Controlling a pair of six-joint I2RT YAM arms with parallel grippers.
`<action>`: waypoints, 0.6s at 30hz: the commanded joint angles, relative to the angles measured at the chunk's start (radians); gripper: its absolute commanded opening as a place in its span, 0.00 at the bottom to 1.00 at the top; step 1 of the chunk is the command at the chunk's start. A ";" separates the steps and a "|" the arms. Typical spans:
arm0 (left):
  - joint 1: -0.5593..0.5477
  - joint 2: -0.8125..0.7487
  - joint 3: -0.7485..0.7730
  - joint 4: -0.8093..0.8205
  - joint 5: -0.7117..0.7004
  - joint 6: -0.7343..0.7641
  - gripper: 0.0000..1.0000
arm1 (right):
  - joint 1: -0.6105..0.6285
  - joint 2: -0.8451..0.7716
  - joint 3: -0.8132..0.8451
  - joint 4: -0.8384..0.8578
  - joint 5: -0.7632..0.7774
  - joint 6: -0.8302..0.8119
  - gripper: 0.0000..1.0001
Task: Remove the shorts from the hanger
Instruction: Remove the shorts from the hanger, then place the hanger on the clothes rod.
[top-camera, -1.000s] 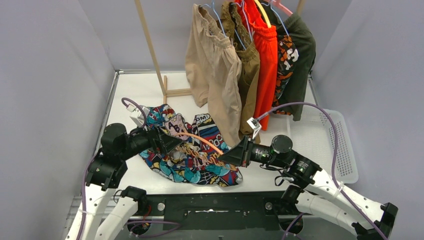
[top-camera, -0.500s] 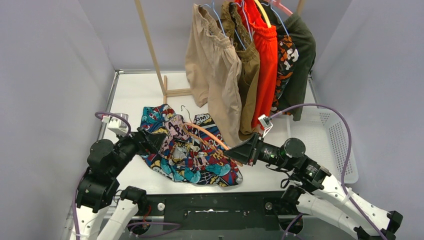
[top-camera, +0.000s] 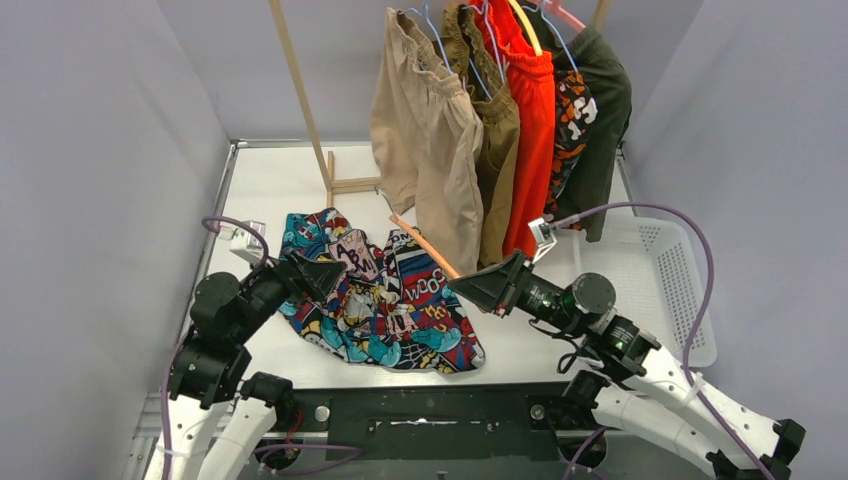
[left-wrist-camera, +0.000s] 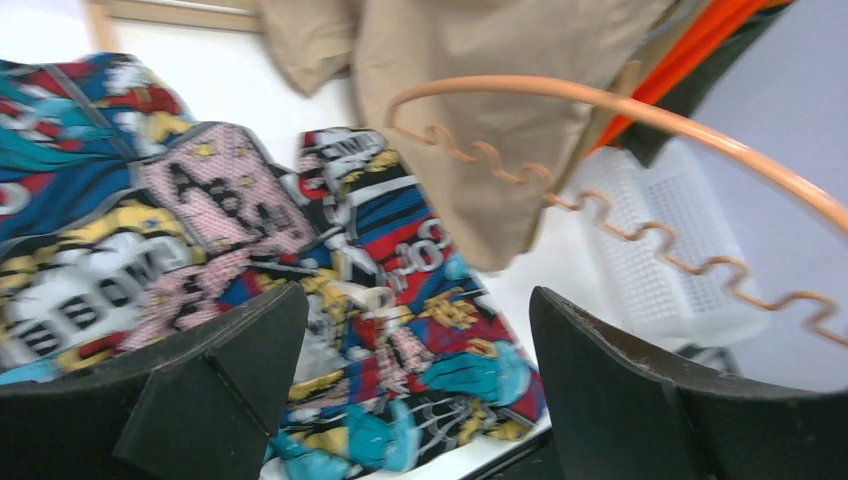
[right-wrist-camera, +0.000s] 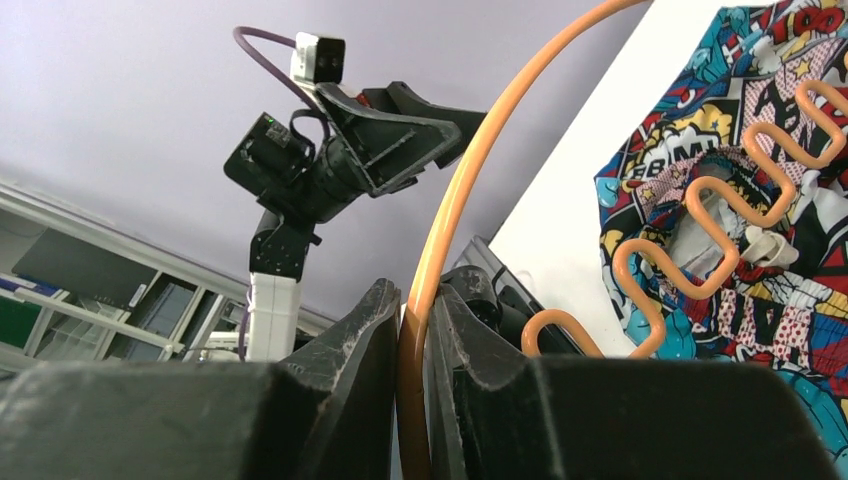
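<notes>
1 pair in play: comic-print shorts (top-camera: 385, 305), flat on the table (top-camera: 280, 190), spread between the 2 arms near the front edge. Right gripper (top-camera: 460, 286): pressed together on the orange hanger (top-camera: 425, 245), pinching its rod near 1 end. Runs diagonally from the grip up and away toward the far left, lifted over the shorts' right half; looks clear of the cloth, no waistband on it as far as visible. Left gripper (top-camera: 335, 270): spread wide, nothing between the fingers, hovering at the shorts' left edge and pointing right toward the hanger. From the left wrist: shorts below and ahead, hanger arching above, apart from the fingers. Judged: removal done for this pair; next probably parking the hanger, then the next pair. 5 more pairs on the rack (top-camera: 300, 90) at the back, beige shorts (top-camera: 430, 140) closest, just beyond the hanger's far tip, nearer the right arm. White basket (top-camera: 690, 300) to the right, beside the right arm.
</notes>
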 joint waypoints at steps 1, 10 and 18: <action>0.002 0.061 -0.052 0.361 0.149 -0.214 0.80 | -0.003 0.096 0.005 0.193 -0.024 0.027 0.00; -0.007 0.283 -0.116 0.588 0.126 -0.224 0.79 | 0.003 0.187 -0.060 0.313 -0.064 0.080 0.00; -0.086 0.438 -0.162 0.793 0.085 -0.219 0.73 | 0.007 0.169 -0.096 0.329 -0.060 0.097 0.00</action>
